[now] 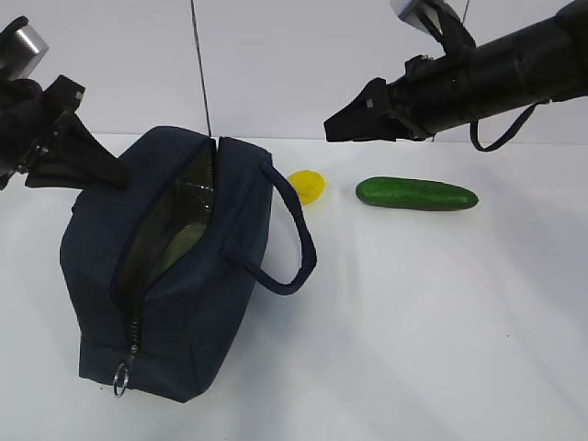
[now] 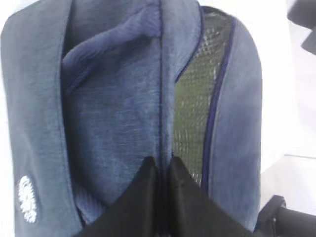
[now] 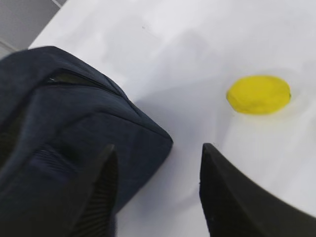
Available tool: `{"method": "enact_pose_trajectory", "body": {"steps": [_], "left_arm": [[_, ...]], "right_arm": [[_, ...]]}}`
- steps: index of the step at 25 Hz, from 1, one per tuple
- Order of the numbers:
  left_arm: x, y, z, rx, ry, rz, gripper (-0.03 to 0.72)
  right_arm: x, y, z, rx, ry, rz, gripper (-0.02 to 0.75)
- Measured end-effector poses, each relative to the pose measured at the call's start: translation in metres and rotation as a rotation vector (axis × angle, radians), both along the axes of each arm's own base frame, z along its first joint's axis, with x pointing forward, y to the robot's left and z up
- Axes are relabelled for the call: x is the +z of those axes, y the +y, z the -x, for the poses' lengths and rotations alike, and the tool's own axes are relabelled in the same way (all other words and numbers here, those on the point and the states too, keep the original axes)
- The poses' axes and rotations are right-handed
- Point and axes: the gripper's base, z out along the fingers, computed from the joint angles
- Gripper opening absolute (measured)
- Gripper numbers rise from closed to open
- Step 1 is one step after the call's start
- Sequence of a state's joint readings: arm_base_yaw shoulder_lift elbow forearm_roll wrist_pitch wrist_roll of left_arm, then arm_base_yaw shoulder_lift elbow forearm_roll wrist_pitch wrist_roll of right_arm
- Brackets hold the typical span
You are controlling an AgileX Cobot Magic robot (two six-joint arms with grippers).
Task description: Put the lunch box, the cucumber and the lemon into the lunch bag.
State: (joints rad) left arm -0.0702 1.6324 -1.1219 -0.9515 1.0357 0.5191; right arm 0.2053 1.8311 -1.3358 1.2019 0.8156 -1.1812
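The navy lunch bag stands at the left with its zipper open. Through the opening a pale green surface, the lunch box, shows behind mesh. My left gripper is shut on a fold of the bag's fabric beside the opening. The yellow lemon lies on the table just right of the bag, and the dark green cucumber lies further right. My right gripper hangs open above the table behind the lemon. In its wrist view the gripper frames the bag's corner, with the lemon ahead to the right.
One loop handle sticks out from the bag's right side toward the lemon. The silver ring pull hangs at the bag's near end. The white table stretches to the right and front, with a white wall behind.
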Motion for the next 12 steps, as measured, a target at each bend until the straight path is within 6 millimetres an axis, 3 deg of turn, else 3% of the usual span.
{"method": "enact_pose_trajectory", "body": {"steps": [4, 7, 12], "left_arm": [[0.000, 0.001, 0.000, 0.002, 0.001, -0.001, 0.009], [0.000, 0.001, -0.001, 0.008, -0.004, -0.004, 0.009], [0.000, 0.001, -0.002, 0.015, -0.009, -0.006, 0.009]], "right_arm": [[-0.003, -0.002, -0.006, -0.071, 0.010, -0.014, 0.431], [-0.020, -0.001, -0.015, -0.109, 0.065, -0.015, 0.423], [-0.036, -0.004, -0.029, -0.006, -0.032, 0.180, 0.421]]}}
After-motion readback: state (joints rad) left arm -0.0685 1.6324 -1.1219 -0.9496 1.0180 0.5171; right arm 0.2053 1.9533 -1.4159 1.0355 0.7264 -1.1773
